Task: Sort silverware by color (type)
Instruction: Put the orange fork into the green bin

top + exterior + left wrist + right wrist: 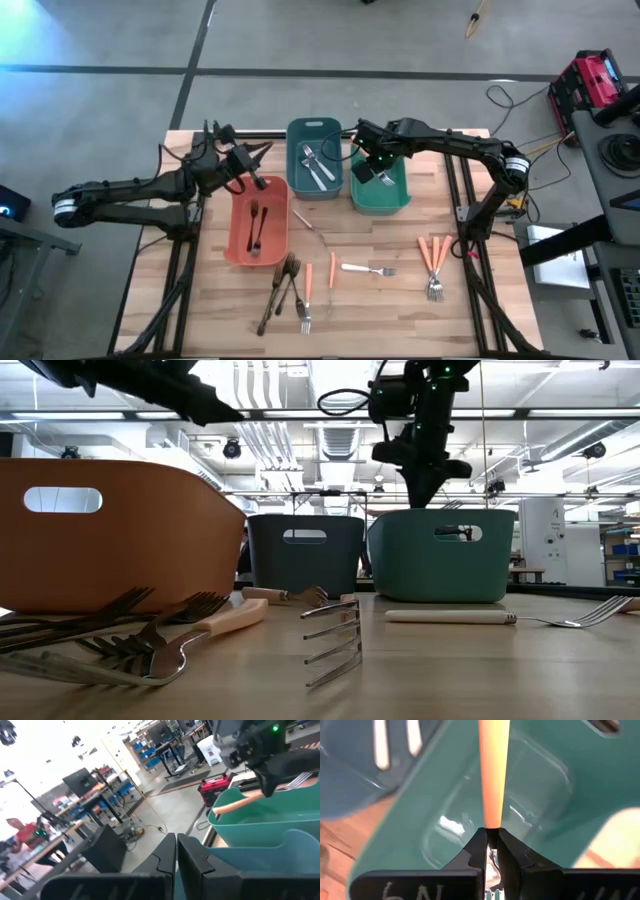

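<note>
from above we see the right gripper (372, 168) over the green bin (392, 197), pinching an orange-handled fork (383, 176) well above its floor. the left gripper (243, 158) hangs over the far end of the salmon bin (237, 240), its fingers pressed together on nothing. two bronze-brown utensils (256, 225) lie in the salmon bin, and white-handled silver forks (317, 165) lie in the blue bin (293, 170) between the other two. on the bare table (400, 310) there remain a cluster of bronze forks (280, 290), a small orange-handled fork (307, 297) beside them, a white-handled silver fork (368, 269) in the middle, and three orange-handled forks (434, 265) lying together on the right.

from table height we see the right gripper (425, 485) reaching down over the green bin (440, 555), the blue bin (303, 550) behind and left of it, the salmon bin (120, 530) large at left. fork tines (335, 645) stand close in front, and the white-handled fork (500, 617) lies at right.

in the left wrist view our left gripper (176, 851) shows its fingers closed and empty; beyond it is the green bin's rim (250, 827), with the other arm holding the orange handle (240, 802) over it.

in the right wrist view the right gripper (491, 845) clamps the fork at the base of its orange handle (492, 770), above the green bin's floor (540, 795).
</note>
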You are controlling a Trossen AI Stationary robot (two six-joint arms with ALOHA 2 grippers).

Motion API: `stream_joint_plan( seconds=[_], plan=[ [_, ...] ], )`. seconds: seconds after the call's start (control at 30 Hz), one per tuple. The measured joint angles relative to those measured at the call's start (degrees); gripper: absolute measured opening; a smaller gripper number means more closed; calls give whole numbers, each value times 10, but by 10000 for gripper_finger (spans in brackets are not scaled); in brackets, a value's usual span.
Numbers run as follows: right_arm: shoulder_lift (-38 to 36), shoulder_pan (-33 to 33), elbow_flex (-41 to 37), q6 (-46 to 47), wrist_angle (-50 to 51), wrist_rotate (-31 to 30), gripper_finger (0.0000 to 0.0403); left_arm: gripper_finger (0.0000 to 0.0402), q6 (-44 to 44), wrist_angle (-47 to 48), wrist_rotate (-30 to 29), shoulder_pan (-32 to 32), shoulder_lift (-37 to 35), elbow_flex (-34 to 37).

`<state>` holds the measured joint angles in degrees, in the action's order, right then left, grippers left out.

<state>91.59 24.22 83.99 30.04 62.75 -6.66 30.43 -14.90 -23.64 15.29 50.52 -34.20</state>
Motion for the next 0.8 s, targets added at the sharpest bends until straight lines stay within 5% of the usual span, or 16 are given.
stream_joint_plan(
  seconds=[0.27,0.8],
  plan=[
    [0,-10,-14,55,63,-10,18,0,25,6,0,7,0,-15],
    [1,-8,-140,114,-73,-17,18,0,34,9,0,19,0,-14]
  ],
)
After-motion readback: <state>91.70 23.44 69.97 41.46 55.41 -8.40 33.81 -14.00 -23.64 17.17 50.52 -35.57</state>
